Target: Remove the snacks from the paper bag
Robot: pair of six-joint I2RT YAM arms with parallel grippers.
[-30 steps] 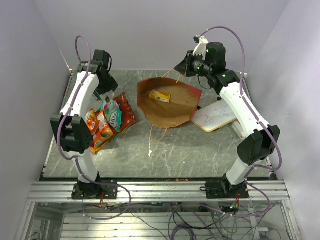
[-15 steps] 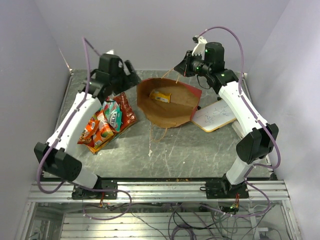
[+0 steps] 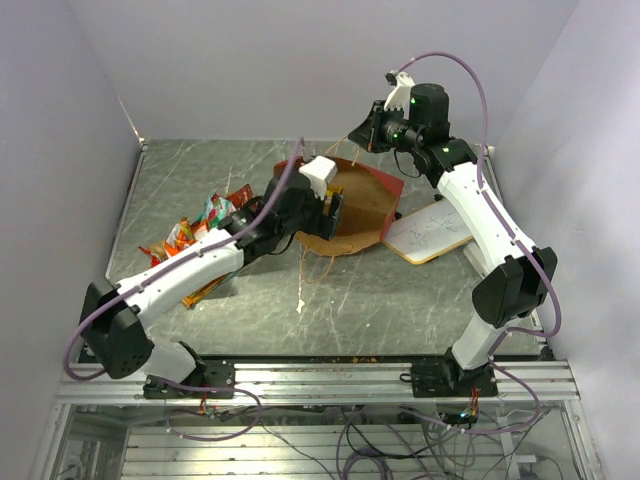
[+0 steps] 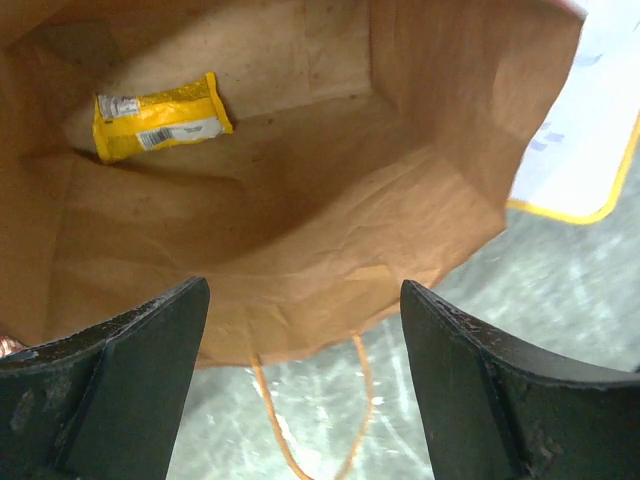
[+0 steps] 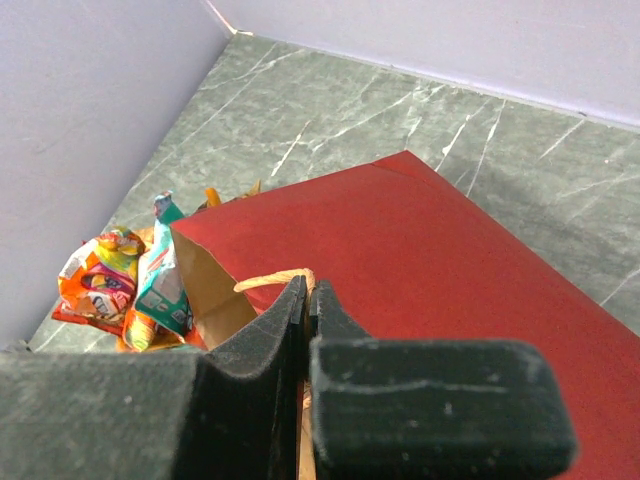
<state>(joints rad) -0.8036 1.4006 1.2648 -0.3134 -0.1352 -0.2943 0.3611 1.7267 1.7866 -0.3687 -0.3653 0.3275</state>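
Only one yellow packet [image 4: 158, 116] inside one paper bag [image 4: 400, 200], left claw [image 4: 302, 292] spread

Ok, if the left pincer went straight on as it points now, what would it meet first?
Probably the brown inner wall of the paper bag: the open left pincer aims into its mouth. The yellow packet lies up and left of that line, though depth is hard to judge.

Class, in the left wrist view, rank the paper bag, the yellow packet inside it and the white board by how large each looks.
1. paper bag, filling most of the view.
2. white board, but only a corner shows, so this rank is unsure.
3. yellow packet, deep in the bag, farther from the camera.
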